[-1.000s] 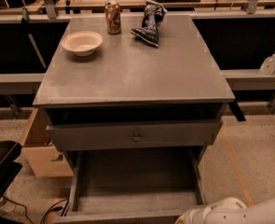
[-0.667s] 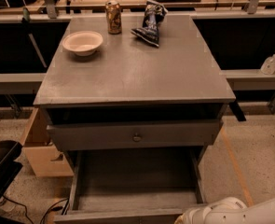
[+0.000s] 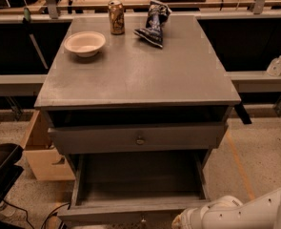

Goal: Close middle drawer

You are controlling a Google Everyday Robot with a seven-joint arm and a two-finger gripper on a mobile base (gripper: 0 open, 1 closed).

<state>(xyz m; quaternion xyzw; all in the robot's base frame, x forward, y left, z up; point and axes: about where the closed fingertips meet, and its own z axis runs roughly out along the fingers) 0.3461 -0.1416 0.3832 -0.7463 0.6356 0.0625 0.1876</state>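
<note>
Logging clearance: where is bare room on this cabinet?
The tabletop is bare across its front half, ahead of bowl, can and chip bag; the back edge is crowded. The pulled-out drawer is bare inside. The arm sits at its front-right corner; gripper not in view.

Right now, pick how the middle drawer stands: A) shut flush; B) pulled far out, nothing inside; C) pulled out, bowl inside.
B: the middle drawer is pulled far out, its floor bare; the bowl sits on the cabinet top, and the gripper is at the bottom edge by the drawer front.
</note>
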